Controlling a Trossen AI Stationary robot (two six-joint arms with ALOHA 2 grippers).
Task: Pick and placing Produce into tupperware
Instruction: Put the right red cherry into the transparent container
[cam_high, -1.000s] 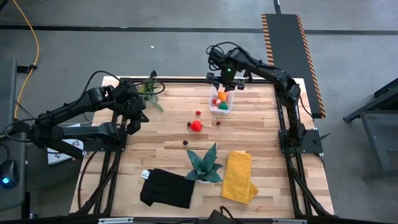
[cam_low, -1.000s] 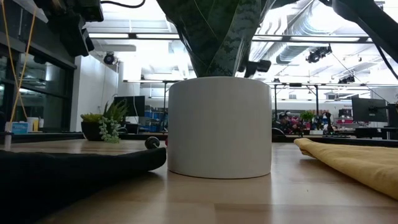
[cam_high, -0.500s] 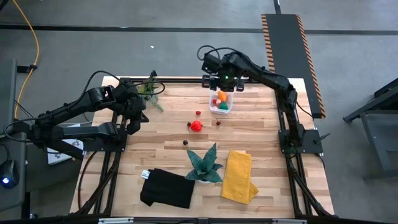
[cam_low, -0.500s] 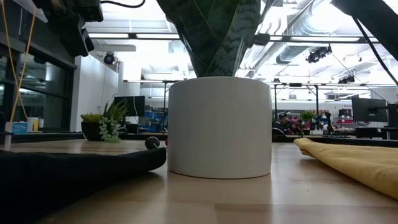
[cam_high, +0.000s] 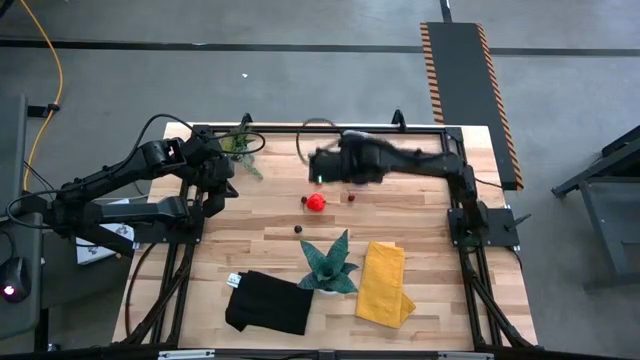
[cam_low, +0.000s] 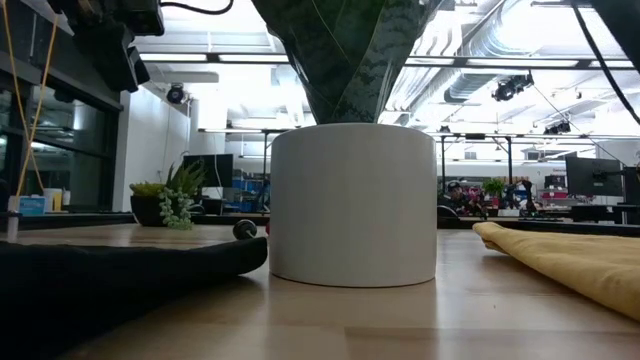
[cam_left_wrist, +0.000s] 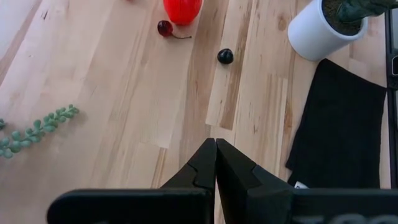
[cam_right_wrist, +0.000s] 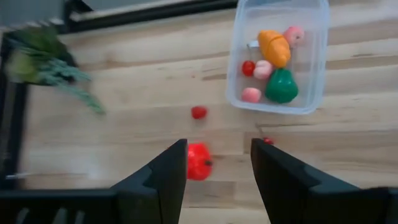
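Note:
In the right wrist view the clear tupperware stands on the wood, with orange, green, pink and red produce lying in it. In the high view my right arm hides it. Loose produce lies on the table: a larger red piece, a small red one, a dark red one and a dark ball. My right gripper hangs open above the table, left of the tub, over the larger red piece. My left gripper waits shut at the table's left side, with nothing in it.
A teal plant in a white pot stands near the front middle. A yellow cloth lies to its right and a black cloth to its left. A leafy green plant sits at the far left.
My right gripper has swung fast from above the tupperware toward the table's left and near side, turning as it went. It now hangs over the loose red produce, and its fingers stay open. The produce and the tub have not moved.

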